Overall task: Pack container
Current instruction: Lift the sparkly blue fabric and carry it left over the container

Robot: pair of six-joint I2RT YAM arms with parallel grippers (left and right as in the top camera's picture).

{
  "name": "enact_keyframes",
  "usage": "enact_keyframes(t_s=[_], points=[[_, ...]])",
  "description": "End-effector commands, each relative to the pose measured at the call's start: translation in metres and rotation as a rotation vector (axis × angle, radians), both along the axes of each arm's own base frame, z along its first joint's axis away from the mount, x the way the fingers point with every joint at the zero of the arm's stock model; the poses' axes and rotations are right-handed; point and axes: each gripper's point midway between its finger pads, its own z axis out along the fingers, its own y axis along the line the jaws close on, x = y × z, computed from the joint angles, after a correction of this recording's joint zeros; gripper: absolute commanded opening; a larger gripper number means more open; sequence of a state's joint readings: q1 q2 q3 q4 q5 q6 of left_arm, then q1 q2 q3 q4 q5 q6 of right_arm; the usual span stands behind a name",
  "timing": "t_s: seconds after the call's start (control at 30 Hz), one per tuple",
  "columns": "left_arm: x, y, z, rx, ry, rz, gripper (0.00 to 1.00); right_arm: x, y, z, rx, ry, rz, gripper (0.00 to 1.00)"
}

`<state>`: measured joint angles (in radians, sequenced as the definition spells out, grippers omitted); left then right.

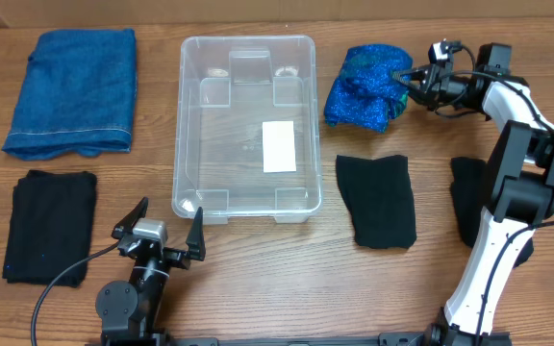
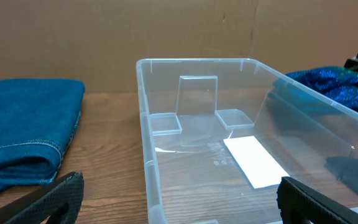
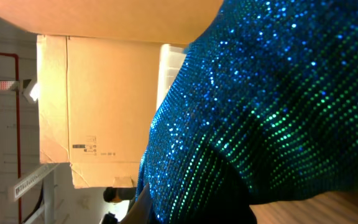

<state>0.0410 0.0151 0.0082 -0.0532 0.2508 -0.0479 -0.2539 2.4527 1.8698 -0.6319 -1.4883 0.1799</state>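
Now | container [image 1: 245,125] centre, empty for loading | right gripper [image 1: 407,85] 1 o'clock at sequined cloth [image 1: 364,86], likely our first pick, we have it gripped | left gripper [image 1: 169,219] 7 o'clock, fingers spread, idle

R gripper [image 1: 413,81], right of the container [image 1: 248,39]: fingertips lost in sequined blue fabric [image 1: 364,88], jaws closed on it. Black cloth [image 1: 465,197] further right sits partly under R arm [image 1: 519,168]. L wrist cam crops container's near end.

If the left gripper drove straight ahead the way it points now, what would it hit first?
Probably the container, at its near end wall: the open left gripper faces it directly. Depth is hard to judge.
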Motion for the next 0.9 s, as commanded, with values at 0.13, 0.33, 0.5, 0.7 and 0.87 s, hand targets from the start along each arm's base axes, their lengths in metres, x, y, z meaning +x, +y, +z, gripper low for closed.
enact_keyframes(t_s=[0.13, 0.33, 0.5, 0.7, 0.87], points=[[0.000, 0.001, 0.001, 0.019, -0.012, 0.003, 1.00, -0.039, 0.048, 0.171, -0.021, -0.329, 0.111, 0.04], [0.000, 0.001, 0.001, 0.019, -0.012, 0.003, 1.00, -0.062, 0.097, 0.223, -0.156, -0.432, 0.106, 0.04], [0.000, 0.001, 0.001, 0.019, -0.012, 0.003, 1.00, -0.071, 0.142, 0.224, -0.227, -0.441, 0.125, 0.04], [0.000, 0.001, 0.001, 0.019, -0.012, 0.003, 1.00, -0.068, 0.197, 0.184, -0.392, -0.382, 0.113, 0.04], [0.000, 0.001, 0.001, 0.019, -0.012, 0.003, 1.00, -0.075, 0.237, 0.170, -0.499, -0.412, 0.109, 0.04]])
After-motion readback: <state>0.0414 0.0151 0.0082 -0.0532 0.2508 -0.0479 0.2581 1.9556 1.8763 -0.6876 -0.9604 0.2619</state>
